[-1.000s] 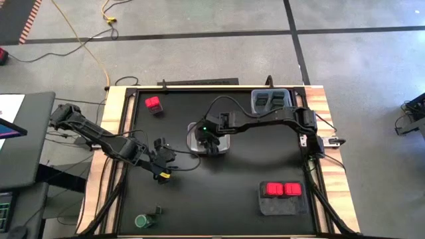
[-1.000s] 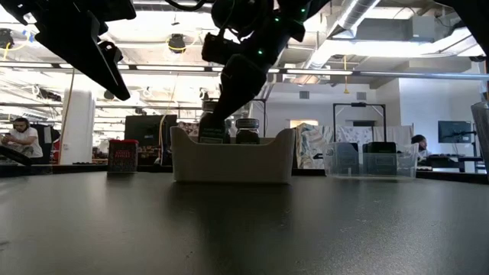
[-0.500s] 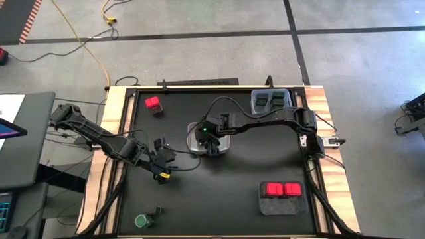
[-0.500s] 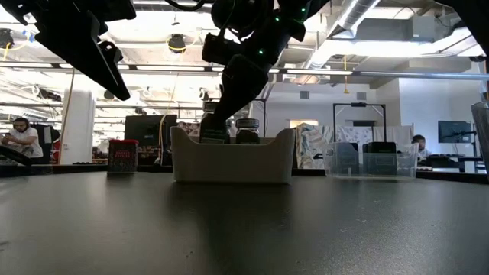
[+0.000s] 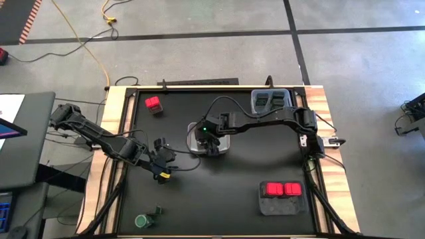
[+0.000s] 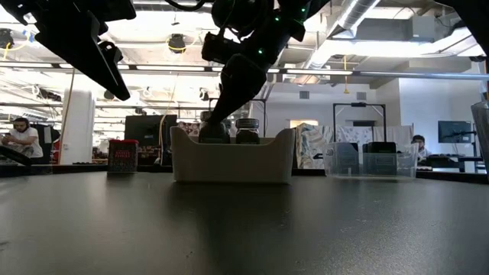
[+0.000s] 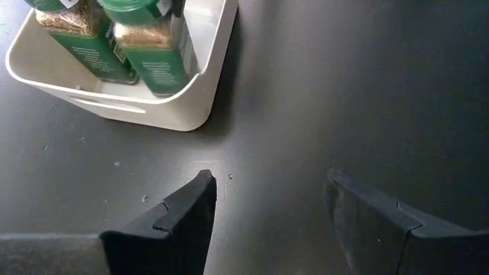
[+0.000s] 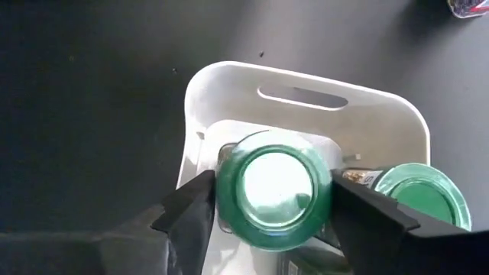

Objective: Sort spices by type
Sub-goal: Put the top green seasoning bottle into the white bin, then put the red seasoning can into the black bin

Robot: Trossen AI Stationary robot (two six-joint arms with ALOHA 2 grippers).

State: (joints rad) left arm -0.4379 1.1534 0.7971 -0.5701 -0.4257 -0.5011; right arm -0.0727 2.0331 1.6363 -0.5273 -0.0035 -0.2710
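Observation:
A white bin [image 5: 194, 136] stands mid-table with three green-lidded spice jars in it. My right gripper [image 8: 271, 191] hangs over it, pointing down, its open fingers flanking the lid of one jar [image 8: 273, 195]. The other two jars stand beside it. My left gripper [image 7: 267, 198] hovers open over bare table left of the bin [image 7: 176, 114], with nothing between its fingers. A lone red box [image 5: 153, 103] stands at the far left. Another green-lidded jar [image 5: 143, 220] stands at the near left. My right gripper comes from above, slanting down, one finger [image 8: 200, 200] on each side of the jar's green lid [image 8: 229, 183]. Whether the fingers touch the lid, I cannot tell. The jar stands upright on the bin's floor.
A grey tray [image 5: 254, 99] with dark tins [image 5: 271, 101] sits at the far right. A dark tray [image 5: 282, 207] with two red boxes [image 5: 282, 190] sits at the near right. Bare black table lies between the bin and the near edge.
In the low view, the jar under my right gripper has sunk a little into the bin, and its label no longer shows above the rim. Both arms have kept still.

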